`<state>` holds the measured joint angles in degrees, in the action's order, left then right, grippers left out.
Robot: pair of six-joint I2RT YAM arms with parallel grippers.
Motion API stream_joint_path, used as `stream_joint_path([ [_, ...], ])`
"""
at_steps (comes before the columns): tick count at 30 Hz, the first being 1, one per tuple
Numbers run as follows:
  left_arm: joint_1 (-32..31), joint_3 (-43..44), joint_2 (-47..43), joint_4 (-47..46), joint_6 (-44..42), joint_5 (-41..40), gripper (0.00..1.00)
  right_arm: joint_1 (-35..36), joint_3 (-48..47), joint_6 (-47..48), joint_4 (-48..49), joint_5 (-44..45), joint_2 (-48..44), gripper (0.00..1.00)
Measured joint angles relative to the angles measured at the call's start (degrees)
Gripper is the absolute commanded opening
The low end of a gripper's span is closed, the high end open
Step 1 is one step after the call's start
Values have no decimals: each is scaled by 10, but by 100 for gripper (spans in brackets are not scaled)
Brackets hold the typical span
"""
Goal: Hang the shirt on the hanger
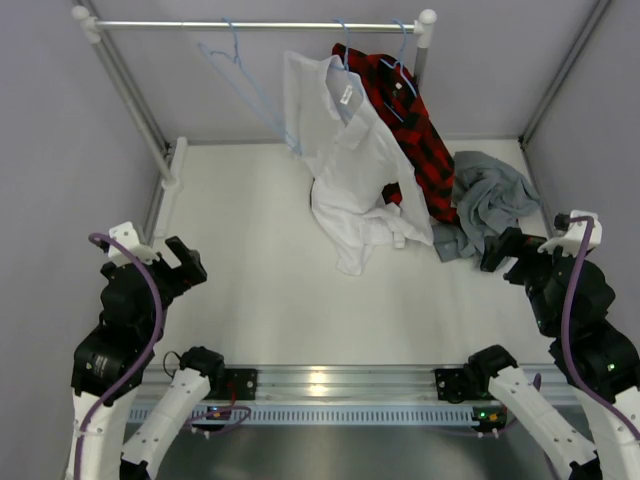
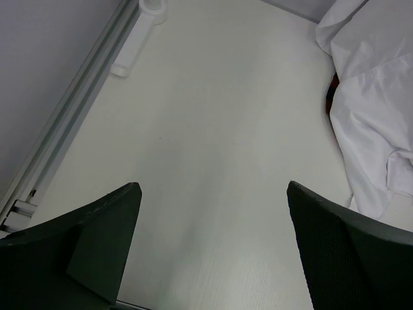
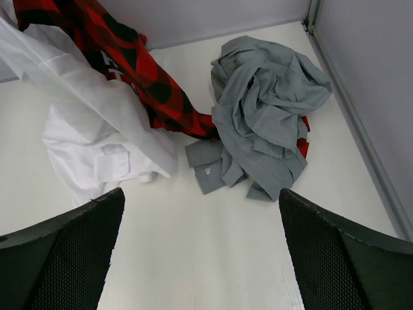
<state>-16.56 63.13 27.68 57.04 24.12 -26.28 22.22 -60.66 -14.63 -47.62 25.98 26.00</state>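
- The left fingers (image 2: 97, 239) hover high over bare tabletop (image 1: 260, 270) at the near left. They are spread apart and hold nothing, and only the hem of the white shirt (image 2: 374, 129) shows at the edge of their wrist view.
- The right fingers (image 3: 335, 252) sit at the near right, also spread wide and empty. They point at the grey shirt (image 3: 264, 103), which lies just ahead of them.
- The grey shirt (image 1: 490, 200) is a crumpled heap on the tabletop near the right wall. It touches the trailing end of the red-and-black plaid shirt (image 1: 410, 130), and a cuff or placket pokes out at its near-left side. Its collar cannot be picked out in the bunched cloth.
- The white shirt and the plaid shirt hang from the rail (image 1: 300, 25) and drape down onto the tabletop.
- Farthest back, the light-blue wire hanger (image 1: 243, 80) hangs bare from the rail, left of the white shirt and well apart from the grey heap.
- By my reading the task is at its opening step, with nothing grasped and the shirt not yet lifted.
- The next move probably falls to the right arm: reach forward, come down on an upper fold of grey cloth and close only on grey, clear of the plaid fabric beside it.
- The shirt will likely need shaking open to find collar and shoulders before the hanger comes into play.
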Motion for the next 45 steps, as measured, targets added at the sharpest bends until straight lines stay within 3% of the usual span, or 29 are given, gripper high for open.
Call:
stream_joint_path([
  [15,0,-28,0,-14,19,-11,98,0,30,-6,35,-47,24,99],
  [22,0,-68,3,-27,43,-10,98,-17,25,-11,78,-14,213,99],
  [28,0,-78,2,-40,54,-2,98,-207,25,-15,139,-65,330,99],
  [31,-2,-87,-6,-46,56,0,98,-269,17,-17,181,-97,372,99],
  [41,-9,-94,-29,-61,58,3,98,-288,-199,21,268,-145,710,99],
  [45,-18,-97,-33,-62,58,5,98,-288,-241,49,285,-156,801,99],
])
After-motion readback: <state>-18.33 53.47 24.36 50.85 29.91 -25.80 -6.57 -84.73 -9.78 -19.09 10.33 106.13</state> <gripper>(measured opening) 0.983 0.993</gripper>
